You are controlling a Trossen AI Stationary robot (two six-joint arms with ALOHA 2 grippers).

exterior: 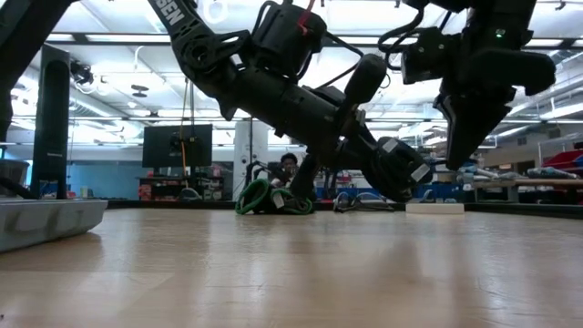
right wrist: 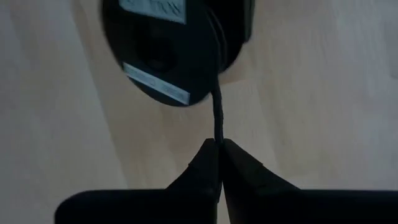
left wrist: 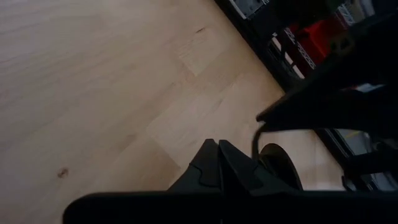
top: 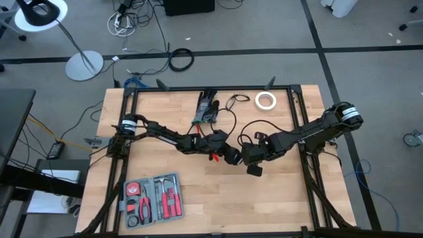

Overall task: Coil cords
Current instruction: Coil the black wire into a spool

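My right pincer (right wrist: 219,144) is clamped on the thin black tail of the cord (right wrist: 217,112), which runs straight toward my left arm, at mid-counter (top: 198,106). My left pincer (left wrist: 219,149) is closed tight; whether it grips the cord, I cannot tell.
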